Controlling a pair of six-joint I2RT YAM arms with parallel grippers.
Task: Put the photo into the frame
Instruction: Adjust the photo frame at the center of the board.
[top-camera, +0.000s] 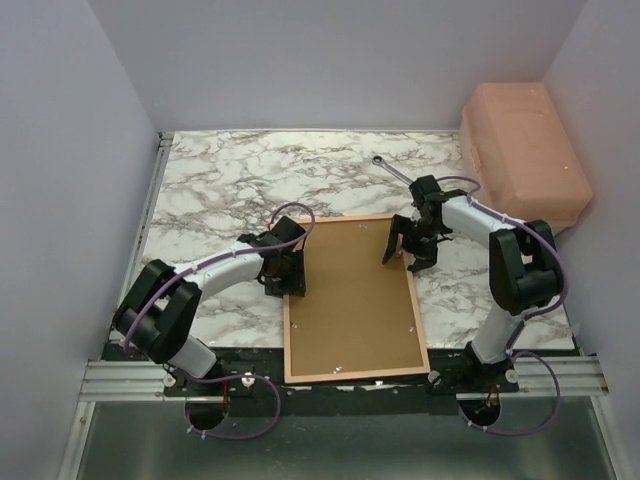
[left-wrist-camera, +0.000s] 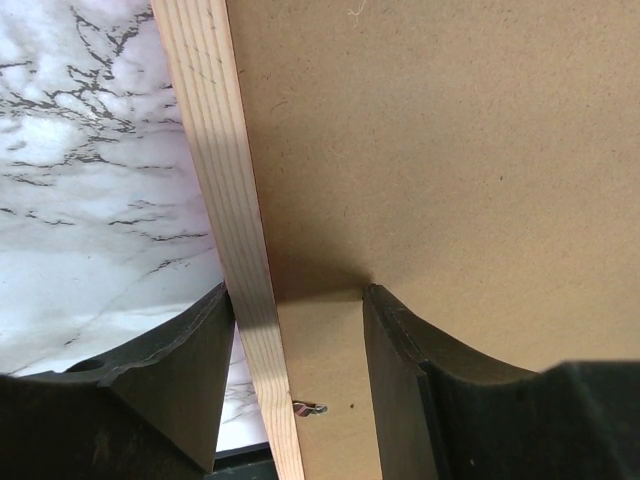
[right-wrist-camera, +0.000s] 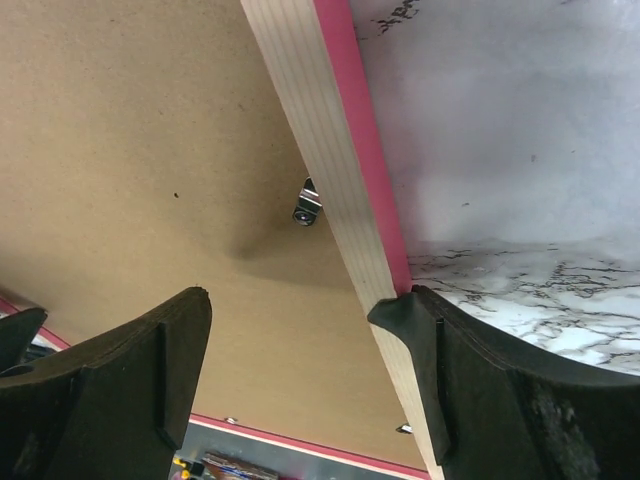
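The frame (top-camera: 287, 340) lies face down near the front of the marble table, its pale wood reverse up and a brown backing panel (top-camera: 350, 310) filling it. The photo is hidden. My left gripper (top-camera: 285, 280) is open and straddles the left rail (left-wrist-camera: 225, 180): one finger stands on the panel (left-wrist-camera: 450, 150), the other over the marble, with a gap beside the rail. My right gripper (top-camera: 405, 258) is open over the right rail (right-wrist-camera: 320, 130). Its right fingertip (right-wrist-camera: 400, 310) touches the pink edge (right-wrist-camera: 365, 130); the other finger hangs above the panel (right-wrist-camera: 130, 150).
A salmon plastic box (top-camera: 525, 150) stands at the back right, with a metal wrench (top-camera: 392, 170) on the marble (top-camera: 230, 180) beside it. Small metal turn clips (right-wrist-camera: 307, 205) (left-wrist-camera: 310, 408) sit on the frame's inner edge. Walls close in on three sides.
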